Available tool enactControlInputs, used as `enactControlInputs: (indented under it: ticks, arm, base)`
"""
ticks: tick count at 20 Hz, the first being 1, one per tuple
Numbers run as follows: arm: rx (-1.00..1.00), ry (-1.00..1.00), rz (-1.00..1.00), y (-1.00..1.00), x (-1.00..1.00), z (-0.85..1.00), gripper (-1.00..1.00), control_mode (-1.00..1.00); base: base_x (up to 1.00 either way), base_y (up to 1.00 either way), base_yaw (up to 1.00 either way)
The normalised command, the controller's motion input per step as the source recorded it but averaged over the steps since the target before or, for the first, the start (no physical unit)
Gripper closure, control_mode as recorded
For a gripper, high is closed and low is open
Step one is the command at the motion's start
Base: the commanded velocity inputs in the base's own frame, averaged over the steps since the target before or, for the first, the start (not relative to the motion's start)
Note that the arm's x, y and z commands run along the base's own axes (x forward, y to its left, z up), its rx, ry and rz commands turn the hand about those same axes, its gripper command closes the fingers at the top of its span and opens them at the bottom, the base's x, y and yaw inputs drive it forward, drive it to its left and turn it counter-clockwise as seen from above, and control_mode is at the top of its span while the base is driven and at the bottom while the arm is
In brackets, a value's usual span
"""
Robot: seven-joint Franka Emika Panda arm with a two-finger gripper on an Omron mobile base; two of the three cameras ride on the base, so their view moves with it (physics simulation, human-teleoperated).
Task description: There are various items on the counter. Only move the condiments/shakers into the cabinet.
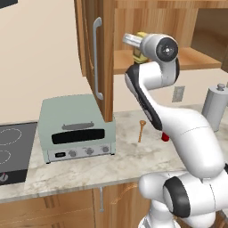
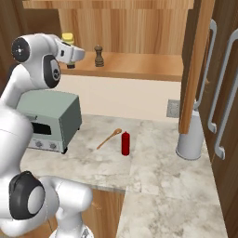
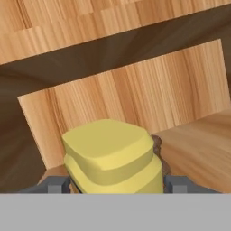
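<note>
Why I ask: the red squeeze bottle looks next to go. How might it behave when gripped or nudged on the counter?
The red squeeze bottle stands upright, tall and slim on a narrow base, so a sideways nudge would probably tip it. Being round, it may then roll on the smooth counter. The wooden spoon lies close beside it, so a low grip seems safest.

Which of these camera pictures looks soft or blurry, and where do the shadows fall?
Hand view: the yellow bottle is soft-edged up close, with dark shadow bands across the cabinet wood. Right base view: evenly lit, faint shadow beside the red squeeze bottle on the counter. Left base view: slightly soft, no glare.
</note>
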Motion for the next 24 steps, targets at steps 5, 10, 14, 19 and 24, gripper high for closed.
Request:
enactControlInputs:
  ticks: [5, 10, 14, 19, 24]
  arm:
    - [0.00, 0.00, 0.00, 0.00, 0.34, -0.13, 1.00, -1.00]
    - [0.00, 0.03, 0.00, 0.00, 0.41, -0.15, 1.00, -1.00]
    - [0.00, 0.03, -0.01, 0.00, 0.53, -0.09, 1.00, -1.00]
    - [0.00, 0.01, -0.01, 0.02, 0.50, -0.10, 1.00, -1.00]
    - [0.00, 0.00, -0.01, 0.07, 0.47, -0.15, 1.00, -1.00]
  base:
    - [0.00, 0.00, 0.00]
    - [0.00, 0.00, 0.00]
    - [0.00, 0.00, 0.00]
    - [0.00, 0.00, 0.00]
    - [0.00, 0.00, 0.00]
